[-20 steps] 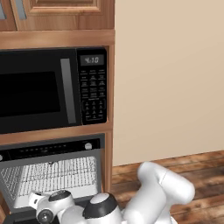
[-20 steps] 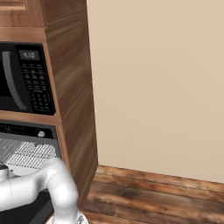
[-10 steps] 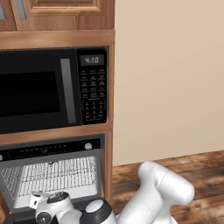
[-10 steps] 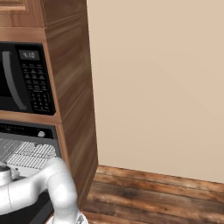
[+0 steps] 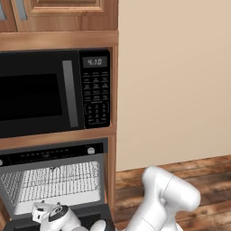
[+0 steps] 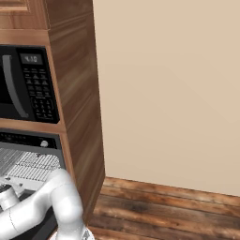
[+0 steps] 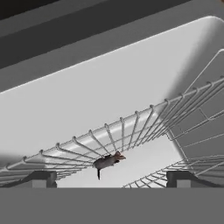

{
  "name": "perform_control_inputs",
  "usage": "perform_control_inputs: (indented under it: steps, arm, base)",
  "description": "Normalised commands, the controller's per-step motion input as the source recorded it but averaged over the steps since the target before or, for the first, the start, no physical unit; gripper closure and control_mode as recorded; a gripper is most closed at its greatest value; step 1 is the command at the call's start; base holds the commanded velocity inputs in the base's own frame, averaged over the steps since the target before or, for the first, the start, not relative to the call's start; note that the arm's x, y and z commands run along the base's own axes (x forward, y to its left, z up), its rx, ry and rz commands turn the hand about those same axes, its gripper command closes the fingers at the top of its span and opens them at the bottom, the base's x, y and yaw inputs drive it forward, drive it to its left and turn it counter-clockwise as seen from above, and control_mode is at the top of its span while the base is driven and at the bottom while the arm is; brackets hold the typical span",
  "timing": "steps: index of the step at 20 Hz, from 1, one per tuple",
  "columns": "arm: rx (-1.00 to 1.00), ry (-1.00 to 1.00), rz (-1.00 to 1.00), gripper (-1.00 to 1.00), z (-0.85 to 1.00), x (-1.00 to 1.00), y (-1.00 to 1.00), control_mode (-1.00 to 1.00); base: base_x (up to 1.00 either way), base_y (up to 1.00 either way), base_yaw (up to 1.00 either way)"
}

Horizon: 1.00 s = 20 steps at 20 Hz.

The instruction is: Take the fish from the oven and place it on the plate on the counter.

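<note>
- The oven [image 5: 54, 180] stands open below the microwave [image 5: 54, 92], both built into a wooden cabinet column [image 6: 77, 108]; the oven's light grey cavity and its wire racks [image 5: 52, 180] show in the left base view.
- A control strip with a round silver knob [image 5: 91, 150] runs across the top of the oven, above the opening.
- The microwave is shut, with a dark glass door on the left and a keypad and lit clock display on the right.
- In the hand view the fish [image 7: 107, 162] lies on a wire rack [image 7: 105, 140] inside the oven, at its far end; it is small, dark grey, slender, with a reddish tip at one end.
- The fish lies alone on that rack, and a second rack shows lower down to the right of it.
- The gripper [image 7: 111, 178] hangs in front of the oven's opening, pointing into the cavity, its two dark fingertips [image 7: 41, 178] spread wide apart at the bottom of the hand view.
- The fingers are released and grasp nothing; the fish sits between them in the view but farther in, apart from both tips.
- In the left base view the arm's hand sits low, just before the oven's mouth.
- To the right of the cabinet column a plain beige wall [image 6: 173, 93] meets a dark wooden floor [image 6: 164, 211].
</note>
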Motion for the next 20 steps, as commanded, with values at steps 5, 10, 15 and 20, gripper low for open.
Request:
perform_control_inputs:
  steps: [5,10,15,20]
  arm:
    - [0.18,0.0,-0.01,-1.0,-0.17,0.43,0.0,-1.0]
    - [0.15,0.03,0.0,-1.0,-0.41,0.49,0.0,-1.0]
    - [0.02,0.08,-0.01,-1.0,-0.75,0.33,0.0,-1.0]
    - [-0.06,0.09,0.0,-1.0,-0.68,0.02,0.0,-1.0]
  base:
    - [0.0,0.0,0.0]
    - [0.0,0.0,0.0]
    - [0.0,0.0,0.0]
    - [0.0,0.0,0.0]
